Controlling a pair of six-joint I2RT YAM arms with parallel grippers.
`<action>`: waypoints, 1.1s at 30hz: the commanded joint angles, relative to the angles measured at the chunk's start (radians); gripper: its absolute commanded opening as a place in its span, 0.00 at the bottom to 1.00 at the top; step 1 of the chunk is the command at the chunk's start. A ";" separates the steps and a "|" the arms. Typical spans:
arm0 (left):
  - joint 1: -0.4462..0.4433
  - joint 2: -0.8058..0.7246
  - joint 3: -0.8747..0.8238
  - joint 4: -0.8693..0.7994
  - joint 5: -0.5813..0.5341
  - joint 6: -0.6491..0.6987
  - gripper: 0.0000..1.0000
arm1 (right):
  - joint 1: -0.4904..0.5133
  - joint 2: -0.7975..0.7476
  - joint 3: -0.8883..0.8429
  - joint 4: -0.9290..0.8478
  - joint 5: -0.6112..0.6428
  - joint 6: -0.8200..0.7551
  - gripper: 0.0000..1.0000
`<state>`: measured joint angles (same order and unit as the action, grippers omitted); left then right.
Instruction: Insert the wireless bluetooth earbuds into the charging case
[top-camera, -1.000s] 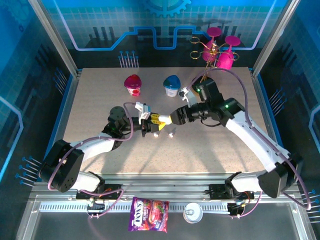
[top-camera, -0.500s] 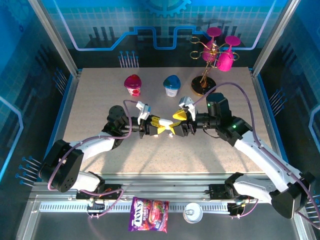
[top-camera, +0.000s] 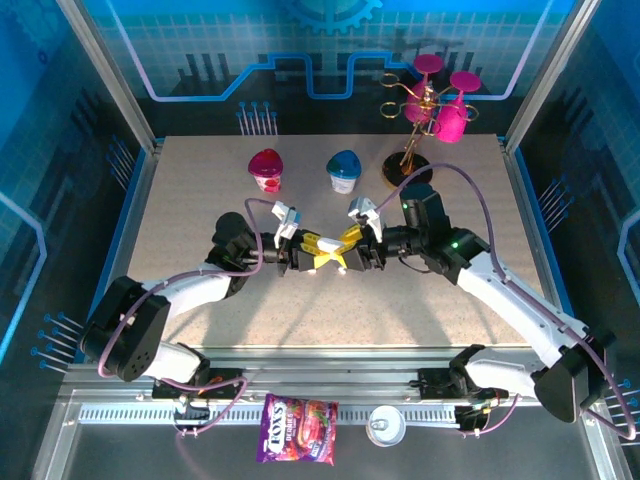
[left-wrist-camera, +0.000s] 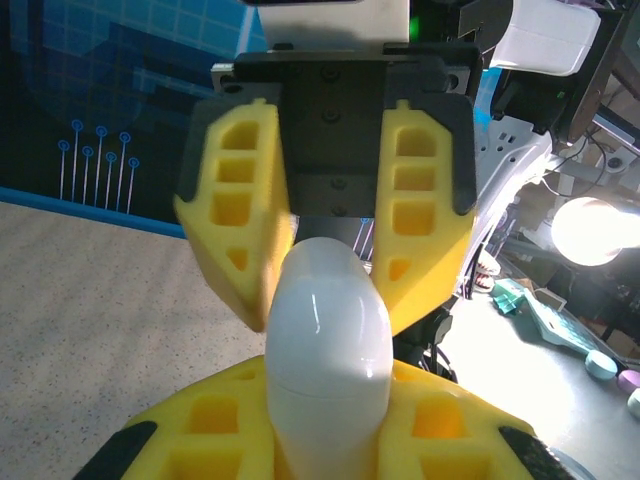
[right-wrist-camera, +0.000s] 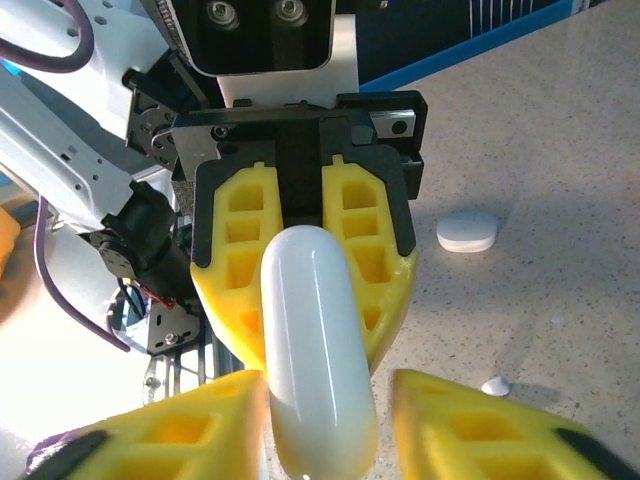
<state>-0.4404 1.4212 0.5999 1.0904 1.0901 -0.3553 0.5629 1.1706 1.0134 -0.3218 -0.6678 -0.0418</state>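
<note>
A white pebble-like charging case (left-wrist-camera: 325, 350) is held off the table, with my left gripper (left-wrist-camera: 325, 405) shut on its lower half. Both grippers meet nose to nose at mid-table, the left gripper (top-camera: 311, 251) from the left and the right gripper (top-camera: 350, 249) from the right. My right gripper (right-wrist-camera: 325, 415) stands open around the case's (right-wrist-camera: 312, 340) free end; one finger touches it and the other shows a gap. A second white case (right-wrist-camera: 467, 231) lies on the table. One tiny white earbud (right-wrist-camera: 495, 385) lies near it.
A pink cup (top-camera: 266, 168) and a blue cup (top-camera: 344, 170) stand at the back. A gold rack with pink glasses (top-camera: 432, 105) is at the back right. A candy bag (top-camera: 297, 428) and a can (top-camera: 386, 425) lie below the table's front edge.
The right arm has shifted slightly toward the front, still next to the left gripper. Its fingers now straddle the end of the case, which the left gripper has kept holding.
</note>
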 joint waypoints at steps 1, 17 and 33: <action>0.006 0.005 0.031 0.046 0.017 -0.004 0.03 | 0.012 0.005 0.020 -0.017 -0.032 -0.017 0.27; 0.007 -0.045 -0.050 -0.140 -0.271 0.301 0.90 | -0.192 0.012 -0.108 0.158 0.121 0.227 0.26; -0.125 -0.069 -0.060 -0.552 -0.740 0.782 0.99 | -0.458 0.444 -0.178 0.331 0.227 0.672 0.19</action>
<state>-0.5358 1.3510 0.5018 0.6743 0.4507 0.2749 0.1265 1.5661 0.8486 -0.0685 -0.4580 0.5354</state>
